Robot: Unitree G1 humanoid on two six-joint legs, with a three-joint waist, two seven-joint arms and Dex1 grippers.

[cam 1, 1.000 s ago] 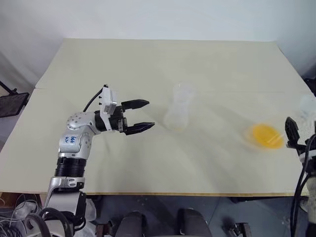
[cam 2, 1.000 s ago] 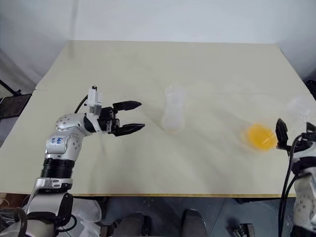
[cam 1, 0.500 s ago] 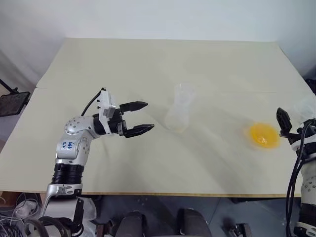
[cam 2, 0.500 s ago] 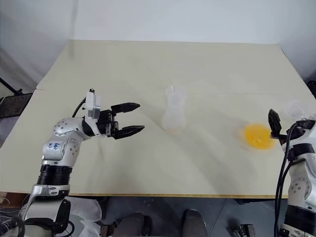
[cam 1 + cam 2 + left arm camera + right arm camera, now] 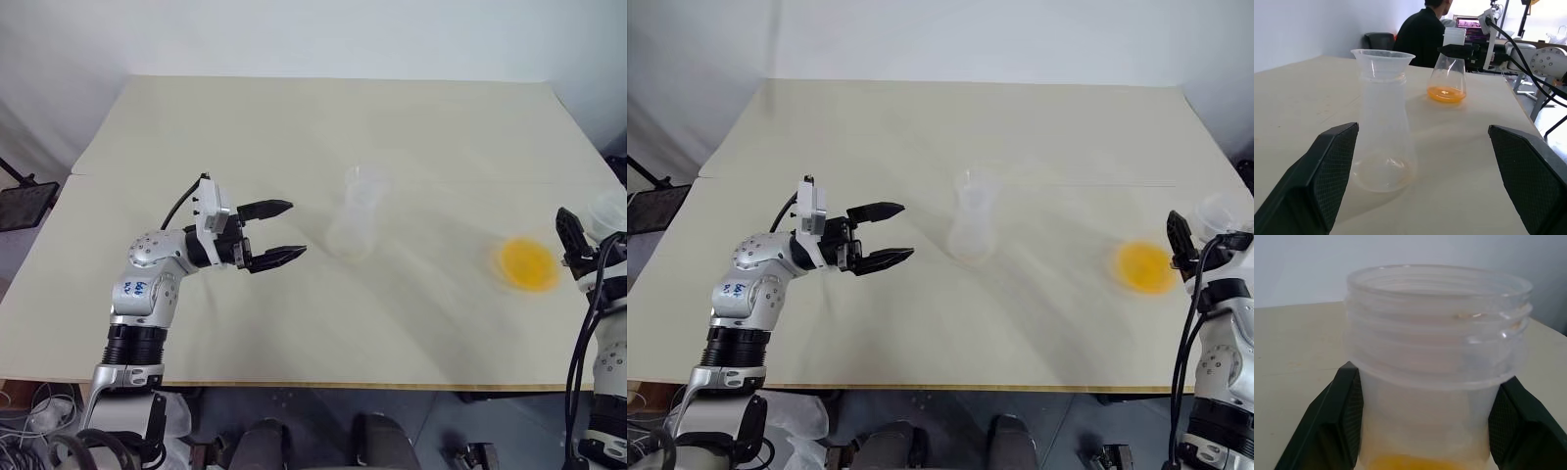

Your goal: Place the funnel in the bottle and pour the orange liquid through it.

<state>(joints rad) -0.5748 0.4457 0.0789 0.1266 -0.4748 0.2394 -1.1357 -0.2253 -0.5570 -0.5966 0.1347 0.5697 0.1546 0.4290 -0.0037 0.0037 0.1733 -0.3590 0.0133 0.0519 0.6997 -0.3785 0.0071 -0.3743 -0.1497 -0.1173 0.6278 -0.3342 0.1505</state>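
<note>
Clear plastic flask [image 5: 1437, 362] with orange liquid [image 5: 1144, 266] sits far right on the counter [image 5: 294, 137]; my right hand [image 5: 1425, 416] pinches its threaded neck. Light, slippery, sloshy. Left hand [image 5: 277, 232] spread.

**Pale table, two clear flasks**

A pale cream table [image 5: 245, 137] carries the things. A thin seam crosses it from the left edge towards the right edge. Near the middle of the surface stands the bottle [image 5: 355, 227], clear and upright, with the funnel [image 5: 1382, 58] seated in its neck. Well apart from it, close to the right edge, stands a second clear flask [image 5: 1448, 73], its base holding the orange liquid [image 5: 527, 264].
</note>
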